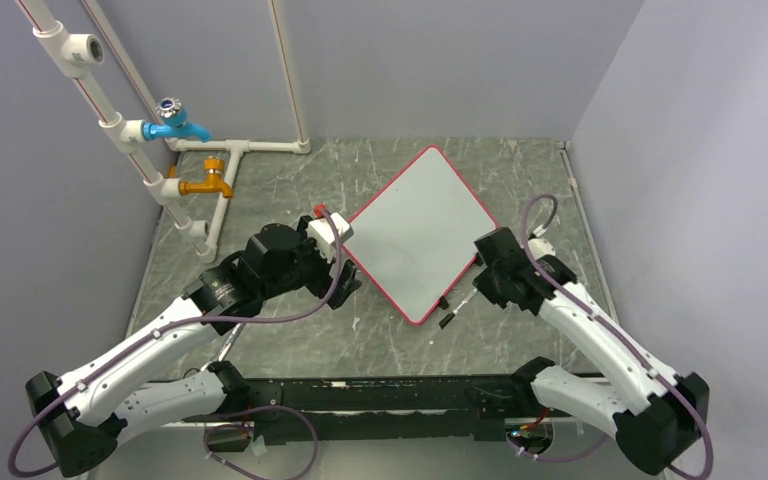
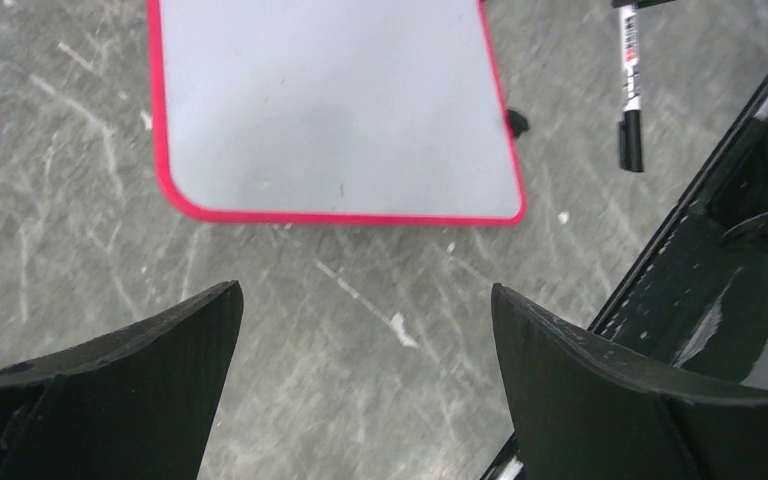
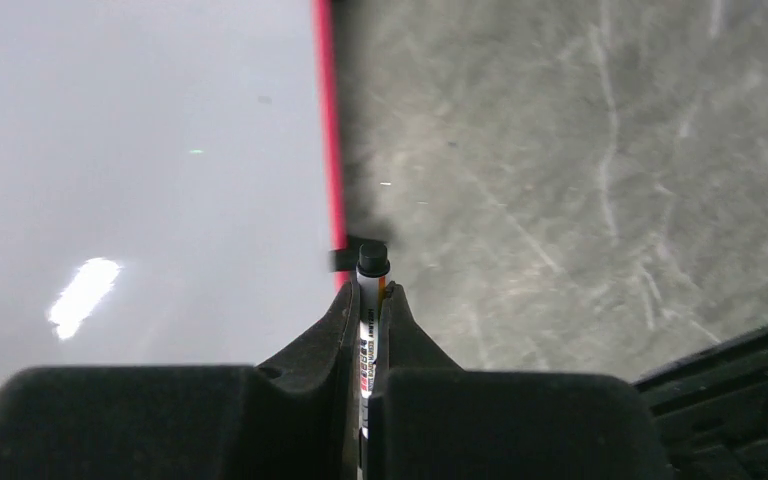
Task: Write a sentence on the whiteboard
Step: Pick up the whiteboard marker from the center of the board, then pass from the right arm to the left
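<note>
While the right hand (image 3: 372,298) is closed tight on the marker (image 3: 372,262), the whiteboard (image 3: 140,150) lies ahead of this hand and to its left side, flat on the worktop (image 3: 580,200), and I see no letter of the sentence on its white face. The marker runs along the fingers and points forward, almost parallel to the red rim of the board. Its black front end stands just outside that rim, on the worktop side, not over the white face. Whether this end is the tip or a cap I cannot tell. A small black piece (image 3: 343,260) sits against the rim just beside it, and what it is I also cannot tell. So I judge that the writing is not begun, and that the coming move calls for a shift of the right hand to its left, across the rim, before the marker can come down on the board. The left hand (image 2: 365,292) is wide open and holds nothing; the board is ahead of it, a little apart, so the right arm is the one placed to write
</note>
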You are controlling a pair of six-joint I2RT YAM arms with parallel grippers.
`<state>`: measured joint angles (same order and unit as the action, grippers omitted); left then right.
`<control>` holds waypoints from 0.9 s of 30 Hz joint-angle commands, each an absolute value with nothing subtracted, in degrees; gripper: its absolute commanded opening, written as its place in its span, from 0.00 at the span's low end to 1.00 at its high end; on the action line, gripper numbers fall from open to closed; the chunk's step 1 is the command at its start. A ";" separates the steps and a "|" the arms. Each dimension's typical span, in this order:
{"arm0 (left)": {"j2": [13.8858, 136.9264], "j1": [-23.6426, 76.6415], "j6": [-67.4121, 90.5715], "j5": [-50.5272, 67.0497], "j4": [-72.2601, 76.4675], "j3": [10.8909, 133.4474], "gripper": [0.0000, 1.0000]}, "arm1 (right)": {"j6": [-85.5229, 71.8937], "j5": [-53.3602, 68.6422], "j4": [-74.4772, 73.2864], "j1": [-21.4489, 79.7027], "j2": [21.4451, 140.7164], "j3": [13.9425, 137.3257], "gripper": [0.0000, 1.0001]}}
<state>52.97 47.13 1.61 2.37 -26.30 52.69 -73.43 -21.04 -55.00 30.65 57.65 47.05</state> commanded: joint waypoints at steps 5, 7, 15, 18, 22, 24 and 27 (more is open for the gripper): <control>53.52 47.57 13.34 10.99 -10.49 53.09 0.96 | -67.84 -20.96 -52.77 30.84 54.04 58.71 0.00; 55.38 47.58 16.04 13.52 -9.08 55.10 0.93 | -66.65 -20.34 -49.87 30.69 53.40 60.40 0.00; 61.84 47.58 25.65 25.46 0.44 59.36 0.78 | -61.81 -16.87 -39.02 30.79 53.41 66.11 0.00; 63.53 47.55 28.26 26.85 4.02 59.86 0.73 | -60.48 -14.96 -35.55 30.76 52.81 66.61 0.00; 65.70 47.55 31.82 29.59 9.05 59.68 0.68 | -59.26 -13.45 -32.74 30.75 51.94 66.70 0.00; 66.88 47.83 33.60 30.35 11.23 59.38 0.67 | -58.94 -12.91 -32.00 30.77 51.54 66.90 0.00; 68.86 48.46 34.66 30.34 12.73 59.41 0.63 | -58.53 -12.62 -31.45 30.76 51.06 67.30 0.00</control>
<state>67.13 47.57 30.83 27.55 6.11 57.56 -60.49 -14.17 -35.90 30.65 52.53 64.60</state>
